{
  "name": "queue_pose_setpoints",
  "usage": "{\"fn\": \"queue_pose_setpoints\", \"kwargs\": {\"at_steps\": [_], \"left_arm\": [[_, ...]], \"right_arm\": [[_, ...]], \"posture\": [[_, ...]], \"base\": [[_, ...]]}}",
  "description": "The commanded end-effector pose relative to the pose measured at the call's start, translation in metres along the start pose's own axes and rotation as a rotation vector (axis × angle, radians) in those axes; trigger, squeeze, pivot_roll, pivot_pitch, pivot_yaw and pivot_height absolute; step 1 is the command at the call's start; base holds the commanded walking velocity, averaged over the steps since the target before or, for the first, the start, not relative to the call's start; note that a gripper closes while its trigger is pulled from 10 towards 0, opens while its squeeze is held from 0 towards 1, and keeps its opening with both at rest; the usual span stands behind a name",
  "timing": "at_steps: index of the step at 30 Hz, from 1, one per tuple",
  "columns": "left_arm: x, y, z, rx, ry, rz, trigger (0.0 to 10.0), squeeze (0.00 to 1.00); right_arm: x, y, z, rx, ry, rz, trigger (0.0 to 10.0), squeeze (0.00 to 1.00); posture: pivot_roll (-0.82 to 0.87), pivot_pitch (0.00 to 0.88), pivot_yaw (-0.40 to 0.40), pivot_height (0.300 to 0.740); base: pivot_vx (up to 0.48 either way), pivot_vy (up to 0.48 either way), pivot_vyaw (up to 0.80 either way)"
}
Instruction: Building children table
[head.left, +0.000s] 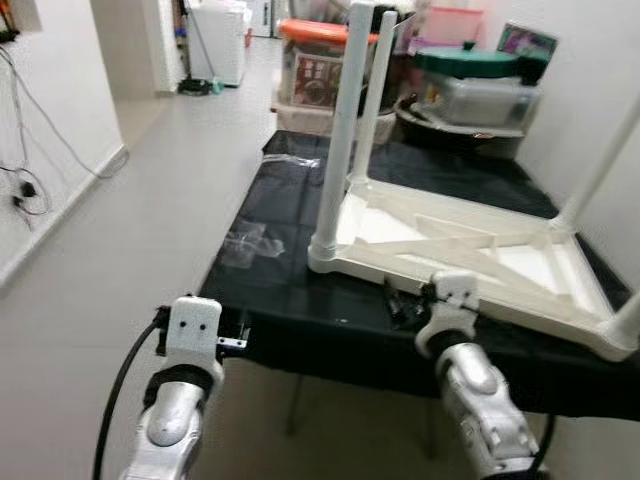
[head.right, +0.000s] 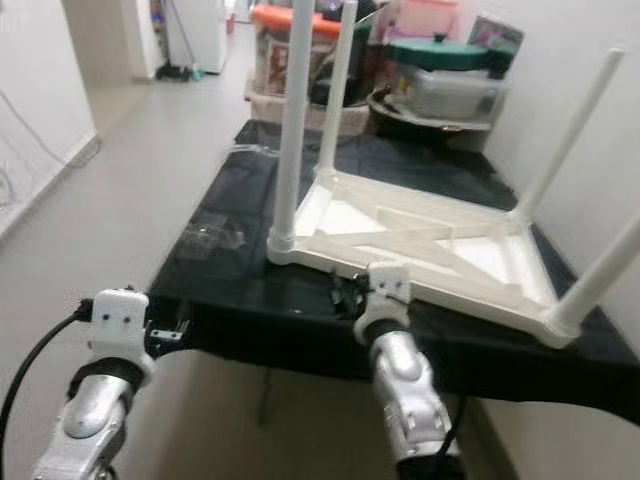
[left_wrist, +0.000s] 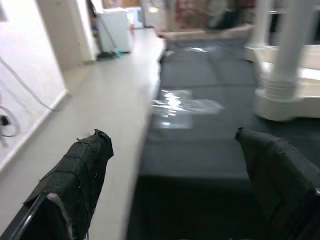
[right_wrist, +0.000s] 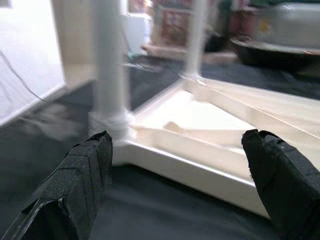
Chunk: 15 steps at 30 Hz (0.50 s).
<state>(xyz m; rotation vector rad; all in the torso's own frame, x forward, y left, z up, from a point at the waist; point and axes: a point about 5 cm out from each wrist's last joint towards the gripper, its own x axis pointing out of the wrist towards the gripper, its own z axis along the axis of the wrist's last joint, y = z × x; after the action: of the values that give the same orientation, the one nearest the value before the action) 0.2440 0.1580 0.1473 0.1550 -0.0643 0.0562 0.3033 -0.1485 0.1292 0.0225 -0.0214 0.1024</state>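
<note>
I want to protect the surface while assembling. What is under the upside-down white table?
The white table lies top-down, legs up, on a black sheet covering a work table. A clear plastic bag lies beside it. What the sheet covers, and anything beneath the tabletop, is hidden.

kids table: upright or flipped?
Flipped. The table lies top-down on the black cloth, ribbed underside up, legs pointing at the ceiling.

The left end effector (left_wrist: 175, 185), fingers spread wide, hovers at the near edge of a black-covered table (left_wrist: 210, 145); a clear plastic bag (left_wrist: 182, 105) lies beside the upturned white children's table (left_wrist: 285, 85) leg.
</note>
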Motion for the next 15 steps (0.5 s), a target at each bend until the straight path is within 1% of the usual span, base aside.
{"fn": "queue_pose_setpoints", "kwargs": {"at_steps": [1, 7, 9, 10, 11, 13, 14, 15], "left_arm": [[0.001, 0.001, -0.001, 0.002, 0.006, 0.005, 10.0, 0.0], [0.0, 0.0, -0.001, 0.0, 0.003, 0.002, 10.0, 0.0], [0.0, 0.0, -0.001, -0.002, 0.0, 0.001, 10.0, 0.0], [0.0, 0.0, -0.001, -0.002, 0.0, 0.001, 10.0, 0.0], [0.0, 0.003, 0.0, -0.013, -0.002, 0.018, 10.0, 0.0], [0.0, 0.003, 0.0, -0.013, -0.002, 0.018, 10.0, 0.0], [0.001, 0.009, 0.001, -0.013, -0.005, 0.046, 10.0, 0.0], [0.002, 0.019, 0.002, -0.007, -0.01, 0.09, 10.0, 0.0]], "right_arm": [[0.0, 0.002, 0.0, -0.002, -0.002, 0.009, 10.0, 0.0], [0.001, 0.0, 0.003, -0.006, -0.017, -0.003, 10.0, 0.0], [0.003, -0.007, 0.007, -0.03, -0.04, -0.064, 10.0, 0.0], [0.003, -0.007, 0.007, -0.03, -0.04, -0.064, 10.0, 0.0], [0.004, -0.015, 0.01, -0.05, -0.051, -0.135, 10.0, 0.0], [0.004, -0.015, 0.01, -0.05, -0.051, -0.135, 10.0, 0.0], [0.003, -0.022, 0.011, -0.05, -0.051, -0.19, 10.0, 0.0], [0.003, -0.033, 0.012, -0.062, -0.05, -0.262, 10.0, 0.0]], "posture": [[0.22, 0.0, -0.116, 0.74], [0.22, 0.0, -0.118, 0.74], [0.22, 0.0, -0.117, 0.74], [0.22, 0.0, -0.117, 0.74], [0.22, 0.0, -0.119, 0.74], [0.22, 0.0, -0.119, 0.74], [0.22, 0.0, -0.115, 0.74], [0.22, 0.0, -0.12, 0.74]], "base": [[0.277, 0.0, 0.0], [0.276, 0.0, 0.0], [0.276, 0.0, 0.0], [0.277, 0.0, 0.0], [0.274, 0.0, 0.0], [0.274, 0.0, 0.0], [0.277, 0.0, 0.0], [0.277, 0.0, 0.0]]}}
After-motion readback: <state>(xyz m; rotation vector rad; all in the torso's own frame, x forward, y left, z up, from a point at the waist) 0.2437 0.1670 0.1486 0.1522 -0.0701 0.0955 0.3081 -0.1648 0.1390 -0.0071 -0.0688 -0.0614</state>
